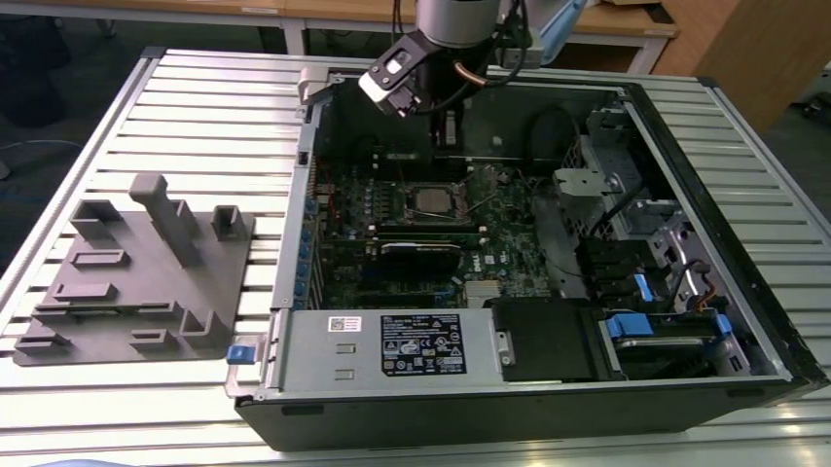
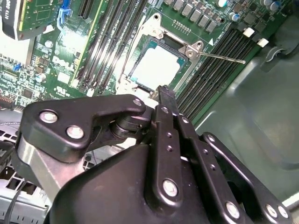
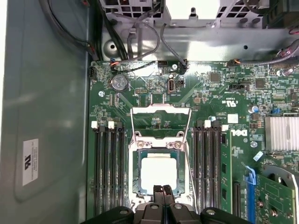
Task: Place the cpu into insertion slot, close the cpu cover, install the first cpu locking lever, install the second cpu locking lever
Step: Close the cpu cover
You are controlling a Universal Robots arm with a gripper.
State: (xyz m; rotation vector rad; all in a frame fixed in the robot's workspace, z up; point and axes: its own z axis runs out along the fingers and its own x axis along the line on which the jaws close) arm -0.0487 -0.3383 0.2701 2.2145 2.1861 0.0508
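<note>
The cpu (image 3: 159,172) lies flat in the insertion slot (image 3: 135,179) on the green board, its pale top also seen in the second wrist view (image 2: 156,65) and the exterior view (image 1: 437,200). The cpu cover (image 3: 159,108), a thin silver frame, appears tilted up from the slot's far edge rather than lying over the chip. A thin lever rod (image 2: 222,57) sticks out beside the socket. My gripper (image 3: 162,191) is shut with nothing between its fingers. Its tips hover just above the slot's edge nearest to them. In the exterior view the gripper (image 1: 449,122) hangs inside the open computer case.
Long black memory slots (image 3: 108,172) flank the socket on both sides. Cables (image 3: 135,32) run along the case wall beyond the board. A power supply (image 1: 389,345) and drive bays with blue tabs (image 1: 636,326) fill the case's near side. A grey fixture (image 1: 136,272) sits on the table.
</note>
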